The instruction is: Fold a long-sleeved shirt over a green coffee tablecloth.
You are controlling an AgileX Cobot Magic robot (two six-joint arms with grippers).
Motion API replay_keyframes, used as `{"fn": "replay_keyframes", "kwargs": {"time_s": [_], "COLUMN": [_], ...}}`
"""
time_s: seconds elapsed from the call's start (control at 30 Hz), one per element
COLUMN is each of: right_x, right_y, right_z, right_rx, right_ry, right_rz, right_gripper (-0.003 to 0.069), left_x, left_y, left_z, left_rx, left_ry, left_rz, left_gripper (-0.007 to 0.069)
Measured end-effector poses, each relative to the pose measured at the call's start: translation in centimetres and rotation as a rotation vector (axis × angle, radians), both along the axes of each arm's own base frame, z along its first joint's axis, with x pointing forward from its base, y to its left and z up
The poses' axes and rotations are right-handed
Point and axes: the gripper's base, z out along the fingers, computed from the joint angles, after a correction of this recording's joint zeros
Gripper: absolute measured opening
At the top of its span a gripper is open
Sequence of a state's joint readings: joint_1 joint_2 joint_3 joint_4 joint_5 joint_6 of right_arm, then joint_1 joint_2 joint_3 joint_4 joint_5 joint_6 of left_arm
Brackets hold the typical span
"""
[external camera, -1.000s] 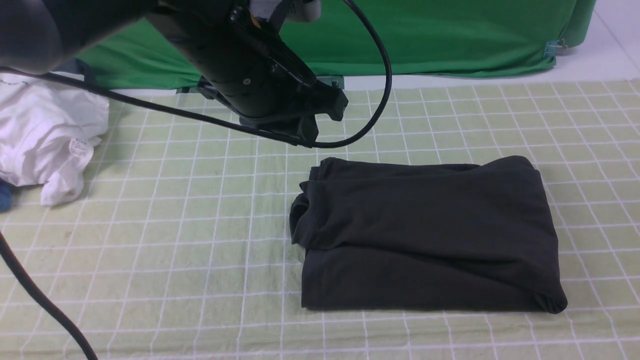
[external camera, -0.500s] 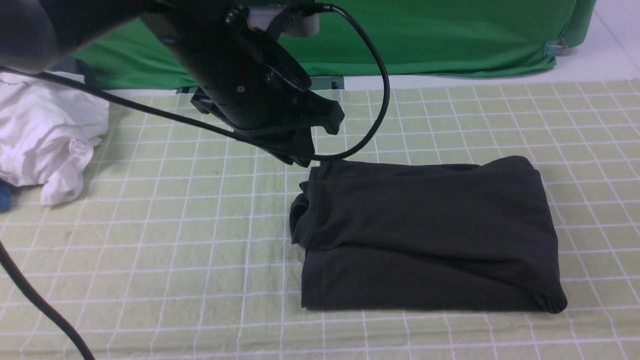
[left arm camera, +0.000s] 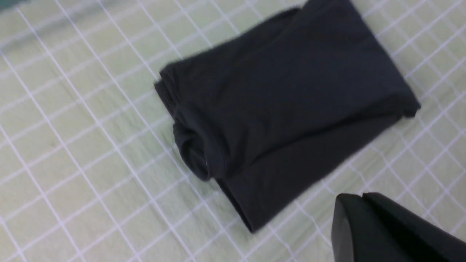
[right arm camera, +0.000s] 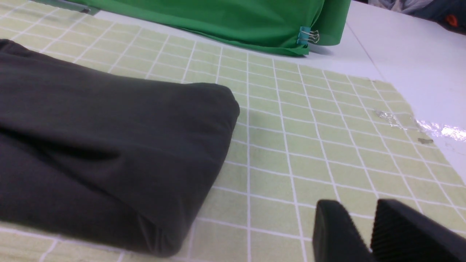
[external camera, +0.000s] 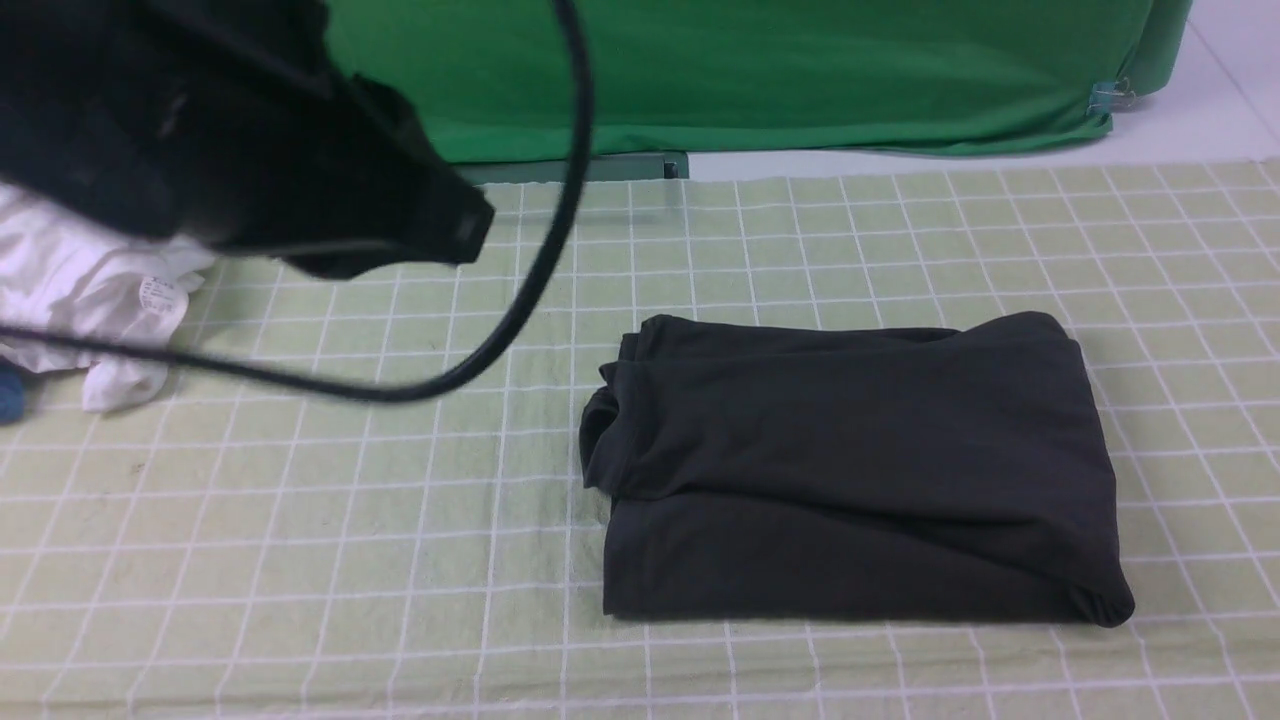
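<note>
Left arm [external camera: 230,150]: withdrawn from the long-sleeved shirt [external camera: 850,470] toward the near left.
Left gripper [left arm camera: 358,218]: now closed, previously slightly parted.

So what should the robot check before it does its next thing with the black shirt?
1. Large black soft-fabric shirt folded into a compact rectangle: ok.
2. Shirt lying fully on the pale yellow-green grid-lined tablecloth: ok.
3. Left tool shut and empty, apart from the shirt: ok.
4. Right tool holding nothing, beside the shirt's edge, fingers slightly parted: ok.
5. Crumpled white garment well away from the shirt: ok.
6. Sleeves tucked neatly inside the fold: cannot tell, they are hidden.
</note>
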State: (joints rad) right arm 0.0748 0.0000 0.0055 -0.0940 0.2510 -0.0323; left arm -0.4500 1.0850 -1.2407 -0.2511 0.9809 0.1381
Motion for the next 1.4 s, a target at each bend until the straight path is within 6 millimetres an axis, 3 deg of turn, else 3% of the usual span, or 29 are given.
{"fn": "replay_keyframes", "kwargs": {"time_s": [0.07,0.1,0.2,0.47,0.9,1.13,1.27,1.4], "right_x": [0.0,0.0,0.0,0.0,0.0,0.0,0.0,0.0], "right_y": [0.0,0.0,0.0,0.0,0.0,0.0,0.0,0.0], "right_z": [0.0,0.0,0.0,0.0,0.0,0.0,0.0,0.0], "right_rx": [0.000,0.000,0.000,0.000,0.000,0.001,0.001,0.000], "right_ry": [0.000,0.000,0.000,0.000,0.000,0.000,0.000,-0.001], "right_rz": [0.000,0.000,0.000,0.000,0.000,-0.001,-0.001,-0.001], "right_gripper": [0.0177,0.0177,0.0185,0.0204,0.0235,0.0238,0.0238,0.0238], "left_x": [-2.1,-2.5,-4.8,-8.0,-8.3,-8.9,-10.3,-11.3], "left_y": [1.2,1.5,3.2,6.3,6.1,6.5,7.9,9.4], "left_z": [-1.5,-1.3,-4.3,-6.8,-13.1,-15.3,-15.2,-16.8], "left_rx": [-0.070,-0.092,-0.226,-0.442,-0.179,-0.173,-0.179,-0.168], "left_ry": [-0.109,-0.147,-0.342,-0.774,-0.801,-0.768,-0.839,-0.851], "left_rz": [0.040,0.049,0.132,0.275,0.166,0.172,0.259,0.418], "left_gripper": [0.0011,0.0011,0.0011,0.0013,0.0013,0.0013,0.0013,0.0013]}}
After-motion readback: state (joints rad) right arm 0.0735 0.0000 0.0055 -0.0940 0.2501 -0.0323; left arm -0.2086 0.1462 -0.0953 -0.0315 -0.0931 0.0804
